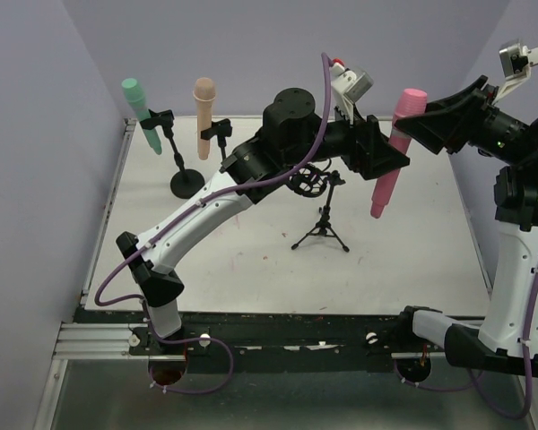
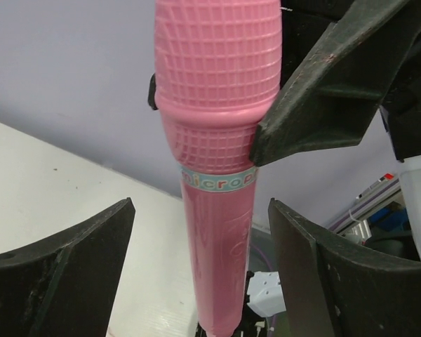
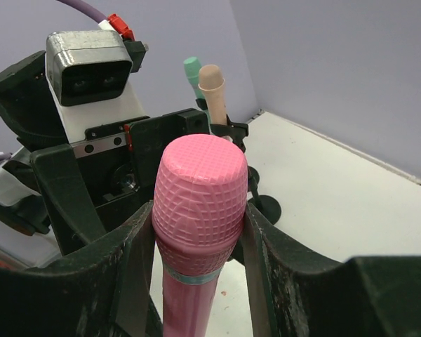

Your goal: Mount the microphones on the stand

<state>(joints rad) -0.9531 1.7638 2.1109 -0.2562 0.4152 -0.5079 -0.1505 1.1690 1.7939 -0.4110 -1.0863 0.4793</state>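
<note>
Pink ribbed plastic microphone (image 1: 393, 157) hangs head-up above the tabletop (image 1: 251, 260), near the small black tripod stand (image 1: 321, 224). Right tool (image 3: 198, 239) is clamped just under its head; left tool (image 2: 202, 210) stands apart around the handle. Probably light, stiff, slick: you should grip mid-handle.

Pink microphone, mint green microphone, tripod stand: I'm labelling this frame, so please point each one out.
pink microphone (image 1: 386, 184), top external view, on its lower handle.
mint green microphone (image 1: 135, 98), top external view, on its head.
tripod stand (image 1: 323, 227), top external view, where its legs meet.
</note>
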